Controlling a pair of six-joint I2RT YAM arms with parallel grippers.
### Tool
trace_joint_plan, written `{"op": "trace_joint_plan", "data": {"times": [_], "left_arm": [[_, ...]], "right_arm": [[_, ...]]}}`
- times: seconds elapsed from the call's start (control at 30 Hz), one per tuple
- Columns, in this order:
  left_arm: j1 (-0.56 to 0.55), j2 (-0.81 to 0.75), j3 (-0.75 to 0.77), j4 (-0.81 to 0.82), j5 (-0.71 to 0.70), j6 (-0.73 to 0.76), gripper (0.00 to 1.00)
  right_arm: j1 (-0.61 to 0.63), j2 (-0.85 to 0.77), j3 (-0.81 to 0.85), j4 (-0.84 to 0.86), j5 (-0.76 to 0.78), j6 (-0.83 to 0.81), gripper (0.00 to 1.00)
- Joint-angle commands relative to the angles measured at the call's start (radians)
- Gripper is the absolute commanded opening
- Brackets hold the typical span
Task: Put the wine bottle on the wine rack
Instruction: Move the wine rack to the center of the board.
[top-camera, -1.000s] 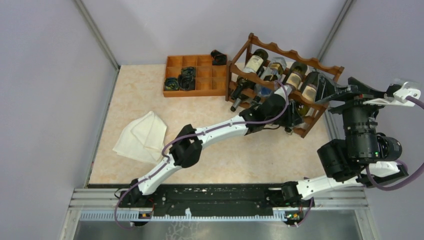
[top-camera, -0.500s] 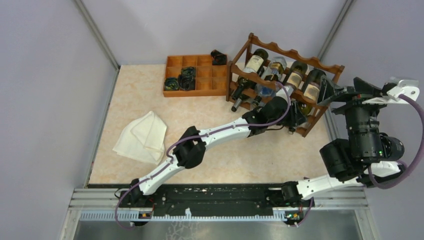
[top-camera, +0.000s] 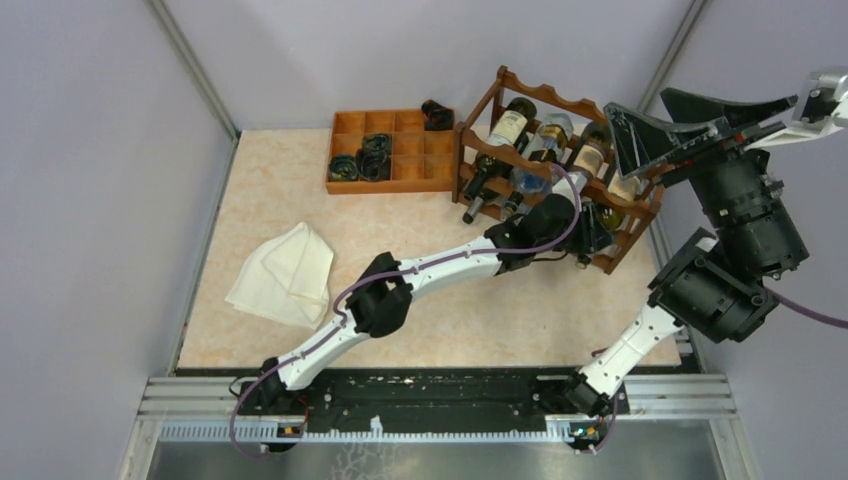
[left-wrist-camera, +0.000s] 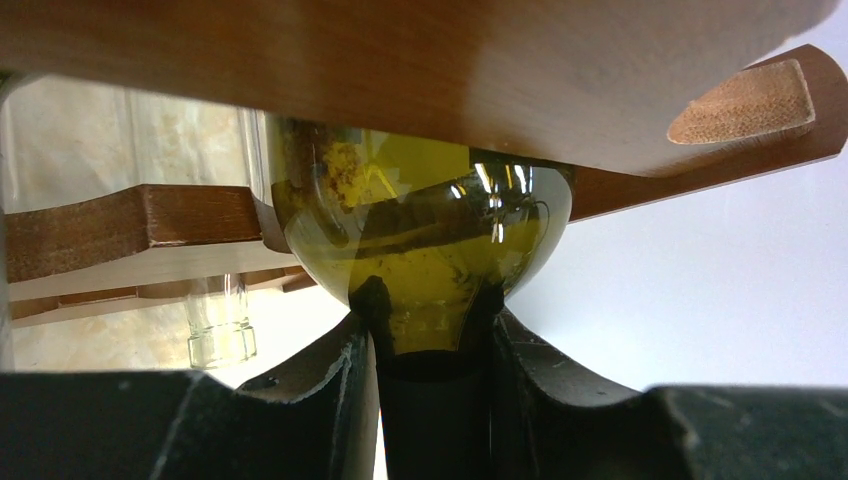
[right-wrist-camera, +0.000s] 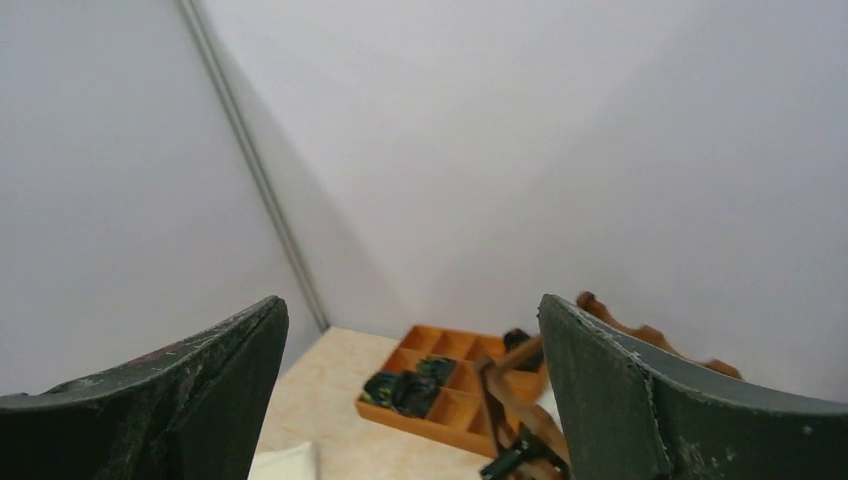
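Top external high behind the arm bases, looking down over the bench (top-camera: 300, 200), left wrist tight under the wine rack (left-wrist-camera: 400, 60) facing the wine bottle (left-wrist-camera: 420, 240), right wrist raised and distant, sharing the wine rack and compartment tray (right-wrist-camera: 440, 395) with the overhead view

The left claw (left-wrist-camera: 430, 345) grips the green wine bottle (left-wrist-camera: 420, 240) by its neck under the wine rack (left-wrist-camera: 400, 70).

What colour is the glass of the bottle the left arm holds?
Olive-green; the wine bottle shows best in the left wrist view.

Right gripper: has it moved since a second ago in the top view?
Yes. The right gripper has swung up-frame, its fingers now overlapping the right end of the reddish-brown wooden wine rack.
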Motion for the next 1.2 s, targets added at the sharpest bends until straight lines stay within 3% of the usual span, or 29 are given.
{"op": "trace_joint_plan", "data": {"times": [0.0, 0.1, 0.3, 0.6, 0.7, 0.77, 0.83, 0.93, 1.07, 1.17], "left_arm": [[0.025, -0.034, 0.015, 0.179, 0.012, -0.015, 0.0], [0.027, -0.035, 0.012, 0.181, 0.012, -0.015, 0.0], [0.027, -0.037, 0.002, 0.187, 0.02, -0.026, 0.0], [0.037, -0.052, -0.035, 0.201, 0.042, -0.033, 0.0], [0.04, -0.047, -0.036, 0.205, 0.061, -0.042, 0.0], [0.044, -0.044, -0.037, 0.205, 0.075, -0.047, 0.0], [0.046, -0.044, -0.044, 0.205, 0.084, -0.049, 0.0], [0.051, -0.05, -0.069, 0.217, 0.097, -0.06, 0.0], [0.058, -0.066, -0.104, 0.23, 0.106, -0.066, 0.0], [0.06, -0.075, -0.117, 0.237, 0.108, -0.06, 0.0]], "right_arm": [[0.142, 0.069, 0.101, 0.18, -0.19, -0.472, 0.95], [0.165, 0.103, 0.155, 0.173, -0.212, -0.501, 0.97], [0.169, 0.087, 0.077, 0.163, -0.34, -0.511, 0.98], [0.169, 0.188, 0.104, 0.019, -0.443, -0.437, 0.98], [0.169, 0.192, 0.032, -0.026, -0.464, -0.41, 0.98], [0.168, 0.211, 0.043, 0.025, -0.507, -0.457, 0.98], [0.169, 0.262, 0.18, 0.111, -0.53, -0.562, 0.98], [0.155, 0.213, 0.208, 0.167, -0.553, -0.602, 0.99], [-0.02, 0.155, 0.238, 0.183, -0.459, -0.498, 0.99], [-0.194, 0.107, 0.205, 0.093, -0.337, -0.344, 0.99]]}}
